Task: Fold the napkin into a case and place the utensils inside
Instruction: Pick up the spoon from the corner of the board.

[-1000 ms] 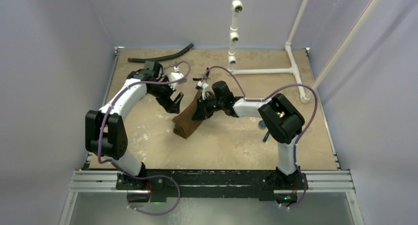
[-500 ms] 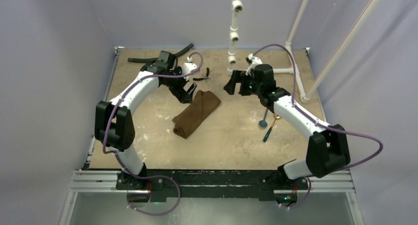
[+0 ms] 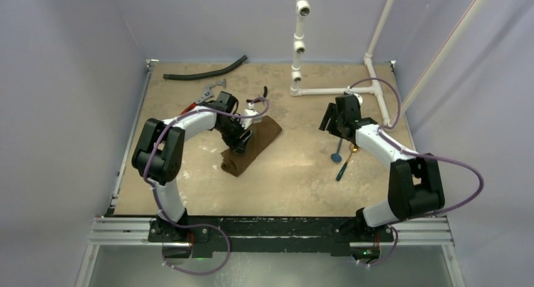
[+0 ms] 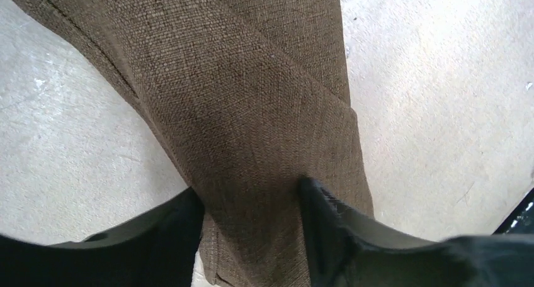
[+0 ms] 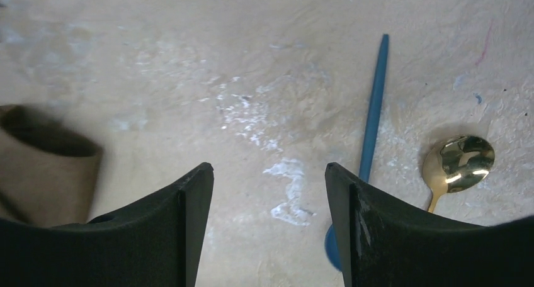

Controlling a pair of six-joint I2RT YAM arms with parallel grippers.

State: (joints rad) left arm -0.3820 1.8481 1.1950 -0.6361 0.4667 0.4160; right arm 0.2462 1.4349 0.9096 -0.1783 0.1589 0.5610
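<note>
The napkin [image 3: 264, 131] is seen folded into a long narrow band, lying slantwise on the worktop [image 3: 283, 186]. The folding is judged done or nearly so, though whether a usable pocket has been formed cannot be told from these views. The left tool [image 4: 252, 192] is set on the band, its jaws partway apart, with brown weave filling the gap between them and a folded edge running up to its right-hand finger. Whether the cloth is pinched or merely straddled cannot be told.

The right tool [image 5: 269, 174] is held above bare worktop, jaws well apart and nothing between them. One end of the napkin is glimpsed, blurred, well off to that tool's left. Just beside its right finger a blue spoon [image 5: 373, 123] is laid, the bowl partly hidden behind that finger, and a gold spoon [image 5: 458, 163] is found a little farther right. The gold spoon's dark slim handle [image 3: 342, 170] is made out from overhead. None of these pieces is in the cloth, so the second half of the task is judged wholly left: each is to be picked up and slid into the case
</note>
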